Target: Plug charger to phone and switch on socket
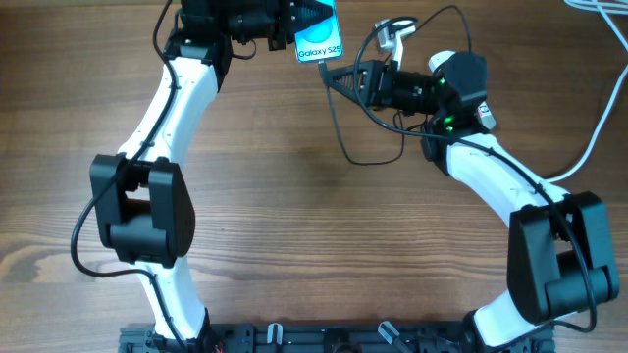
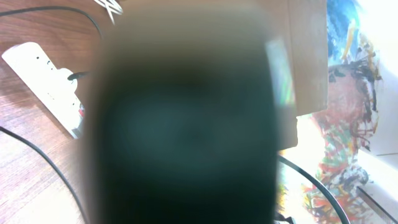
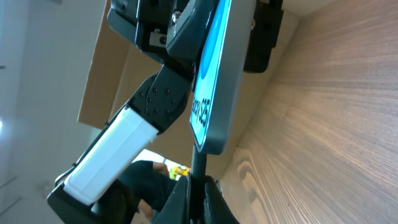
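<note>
Left tool [image 1: 299,20] is clamping the phone [image 3: 219,81], right tool [image 3: 194,188] is pinching the charger [image 3: 198,163] tip against its edge just ahead; the socket [image 2: 46,81] is awaiting switching

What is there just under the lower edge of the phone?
The charger plug tip stands at that edge of the phone, pinched between the fingers of the right gripper. Whether it sits fully in the port is hidden by the phone's frame.
</note>
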Tool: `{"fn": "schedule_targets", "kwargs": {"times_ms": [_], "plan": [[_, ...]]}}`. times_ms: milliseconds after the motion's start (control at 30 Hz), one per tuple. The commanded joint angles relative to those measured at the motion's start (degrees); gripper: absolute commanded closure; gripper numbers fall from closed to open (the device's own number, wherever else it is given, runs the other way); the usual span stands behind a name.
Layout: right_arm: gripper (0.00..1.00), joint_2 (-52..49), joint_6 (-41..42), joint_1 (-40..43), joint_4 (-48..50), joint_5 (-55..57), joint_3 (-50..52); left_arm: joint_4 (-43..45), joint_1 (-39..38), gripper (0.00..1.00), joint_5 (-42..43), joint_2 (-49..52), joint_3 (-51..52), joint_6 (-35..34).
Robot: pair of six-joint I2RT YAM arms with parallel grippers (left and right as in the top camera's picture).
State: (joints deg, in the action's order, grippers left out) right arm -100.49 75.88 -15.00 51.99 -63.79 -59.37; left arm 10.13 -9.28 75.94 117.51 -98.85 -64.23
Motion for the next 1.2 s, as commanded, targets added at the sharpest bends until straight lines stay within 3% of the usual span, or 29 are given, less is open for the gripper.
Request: {"fn": "schedule_targets", "kwargs": {"times_ms": [0,467,633,1033,1067,1100,1133,1167], "plan": [[0.96,0.55,-0.81,-1.03,1.33,10.10,-1.11,-0.04,-0.74,0.96,3.78,-1.92,-0.37,0.74],[0.96,0.55,-0.92,-1.09,1.31,13.38,-1.11,0.00,-0.74,0.96,14.10,-1.92,-0.37,1.44],[0.96,0.55,-3.89,-0.79,1.11,9.44,-1.11,-0.52,-0.74,0.96,14.43,-1.92,-0.37,2.25],[0.95,0.55,-0.66,1.38,4.81,11.23,-1.11,-1.62,-1.01,0.96,14.40,-1.92,-0.37,2.27],[0.73,0.55,-0.66,1.38,5.03,10.82,-1.11,-1.57,-1.01,0.96,14.40,-1.92,-0.37,2.27],[0.30,0.55,-0.70,1.38,5.95,9.60,-1.11,-1.53,-0.98,0.96,14.38,-1.92,-0.37,2.32],[0.00,0.55,-0.81,1.38,6.62,7.93,-1.11,-1.51,-0.85,0.96,14.19,-1.92,-0.37,2.45],[0.00,0.55,-1.20,1.38,7.23,5.27,-1.11,-1.51,-0.70,0.96,13.79,-1.90,-0.37,2.51]]}}
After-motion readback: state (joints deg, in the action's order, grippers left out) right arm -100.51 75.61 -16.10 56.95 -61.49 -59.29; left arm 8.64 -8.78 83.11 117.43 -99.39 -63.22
